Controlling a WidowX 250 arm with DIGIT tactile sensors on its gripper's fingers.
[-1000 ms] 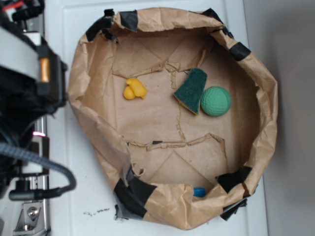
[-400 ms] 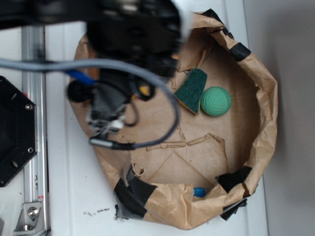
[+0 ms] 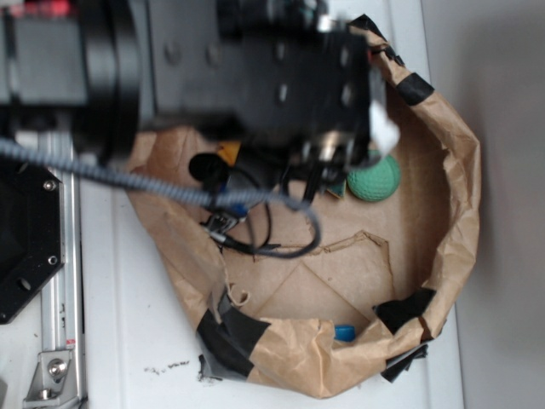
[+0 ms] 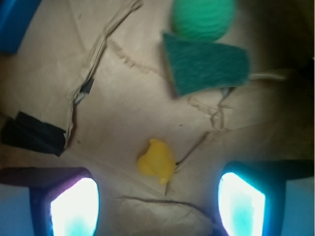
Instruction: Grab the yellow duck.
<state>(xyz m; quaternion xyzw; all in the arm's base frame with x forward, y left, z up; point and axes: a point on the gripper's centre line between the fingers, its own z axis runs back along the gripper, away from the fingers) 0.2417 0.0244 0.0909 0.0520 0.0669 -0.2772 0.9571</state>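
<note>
The yellow duck [image 4: 156,161] lies on the crumpled brown paper floor, seen from above in the wrist view. My gripper [image 4: 157,206] hangs open over it, one glowing fingertip [image 4: 74,209] at the left and the other at the right. The duck sits between them, slightly ahead of the tips, and touches neither. In the exterior view my black arm [image 3: 255,77] stretches over the left and upper part of the paper basin and hides nearly all of the duck and the fingers.
A green dimpled ball [image 3: 373,179] [image 4: 203,18] and a dark green sponge [image 4: 206,66] lie beyond the duck. The brown paper wall [image 3: 451,170], patched with black tape [image 4: 34,135], rings everything. A small blue object [image 3: 343,332] sits at the near rim.
The arm has swung from the left edge across the basin and now covers the duck's spot. Duck, sponge and ball have not moved.
</note>
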